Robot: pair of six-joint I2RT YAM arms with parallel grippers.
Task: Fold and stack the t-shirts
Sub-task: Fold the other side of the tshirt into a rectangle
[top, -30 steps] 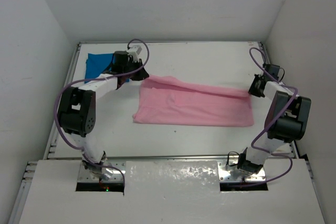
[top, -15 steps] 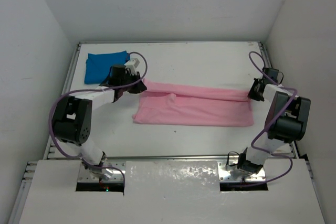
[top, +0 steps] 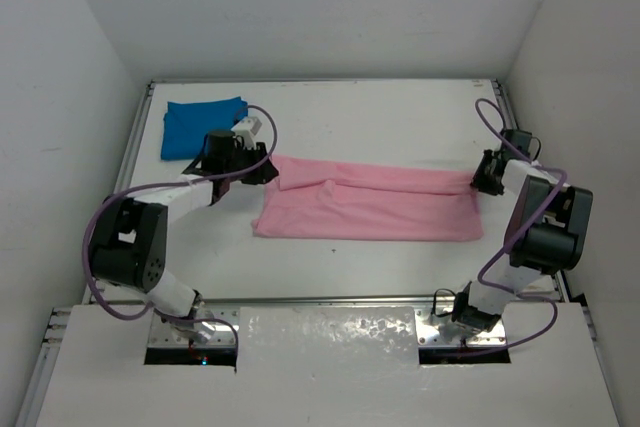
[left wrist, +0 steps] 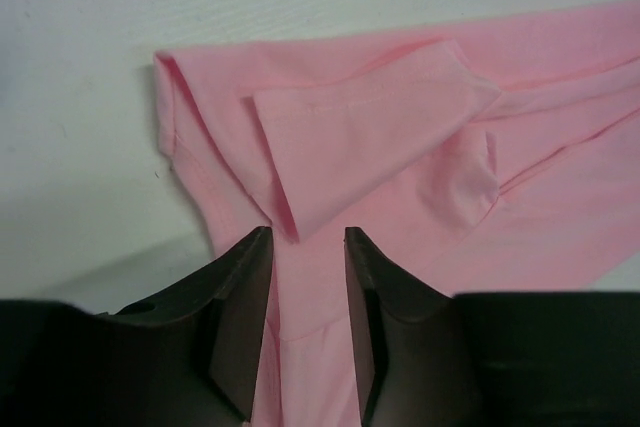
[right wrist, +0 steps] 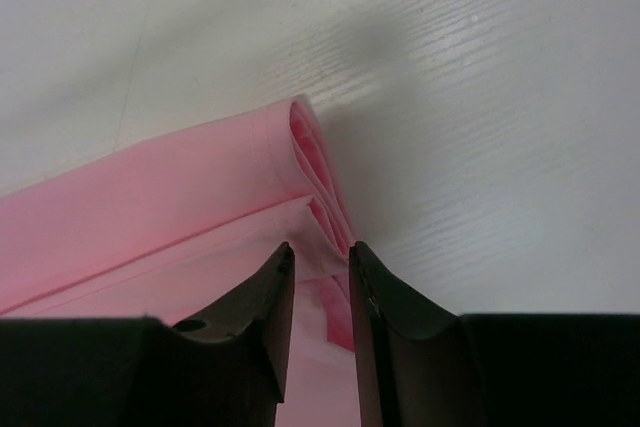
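Pink shirt (top: pixel 370 209), long axis 9-to-3: left fingers (top: pixel 269 174) at its 9 o'clock end, right fingers (top: pixel 479 183) at 3, both narrowly parted.

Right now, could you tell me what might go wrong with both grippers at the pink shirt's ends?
1. The left gripper stands with jaws slightly apart above the pink shirt; coming down could snag cloth and pull the fold open.
2. The right gripper straddles the layered end; those layers might slip apart.
3. The folded-over sleeve lies skewed and could bunch in the next fold.
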